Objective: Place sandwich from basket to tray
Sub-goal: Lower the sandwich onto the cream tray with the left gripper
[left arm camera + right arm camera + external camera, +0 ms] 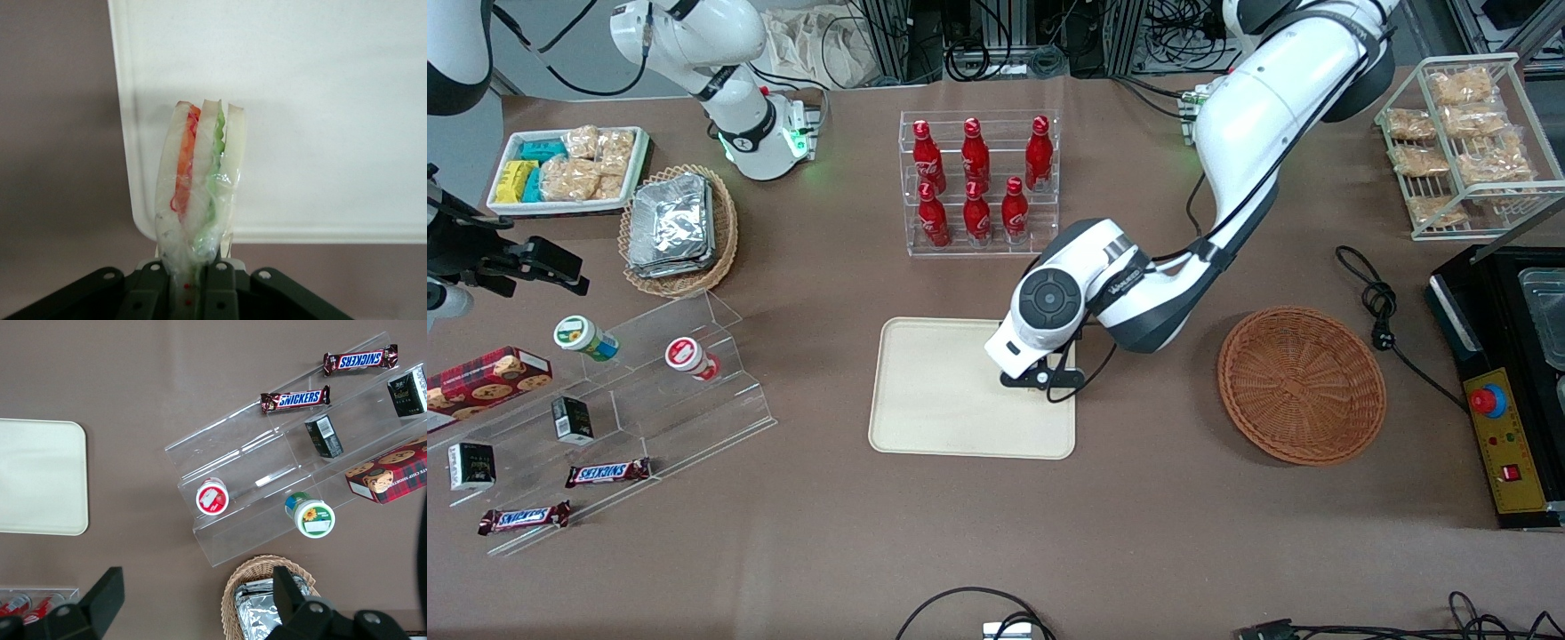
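Your gripper (1039, 380) hangs over the tray (925, 391) at frame centre, jaws clamped on the sandwich (199, 180); the basket (1302, 384) is empty, only carrying it further, lowering and release remain.

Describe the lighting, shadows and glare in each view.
Front view: even overhead light; soft shadow beside the round reddish-brown wicker basket. Left wrist view: the cream rectangular tray looks washed out, the gripper shut on the plastic-wrapped wedge sandwich, whose wrap glints. Right wrist view: glare on the clear acrylic shelf.
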`<state>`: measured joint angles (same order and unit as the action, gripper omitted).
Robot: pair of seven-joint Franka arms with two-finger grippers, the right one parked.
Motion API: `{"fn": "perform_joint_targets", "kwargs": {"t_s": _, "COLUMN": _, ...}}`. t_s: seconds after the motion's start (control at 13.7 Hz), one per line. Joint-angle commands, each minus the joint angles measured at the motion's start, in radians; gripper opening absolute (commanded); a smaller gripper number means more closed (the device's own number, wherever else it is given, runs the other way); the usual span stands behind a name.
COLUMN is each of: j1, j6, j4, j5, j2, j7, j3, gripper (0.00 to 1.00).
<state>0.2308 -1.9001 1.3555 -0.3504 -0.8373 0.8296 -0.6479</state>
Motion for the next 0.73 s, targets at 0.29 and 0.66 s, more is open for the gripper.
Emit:
{"fn": "perform_joint_targets", "kwargs": {"t_s": 0.29, "j1": 0.008, "j6": -0.144, "j4": 0.03, "j5": -0.065, "j2": -0.04, "j7": -0.104, "j3": 0.062, "gripper": 0.0}}
{"fn": "perform_joint_targets", "kwargs": {"t_s": 0.66, "j1": 0.007, "j6": -0.217, "j4": 0.016, "j5": -0.053, "j2": -0.057, "j7": -0.009, "j3": 0.062, "gripper": 0.0}}
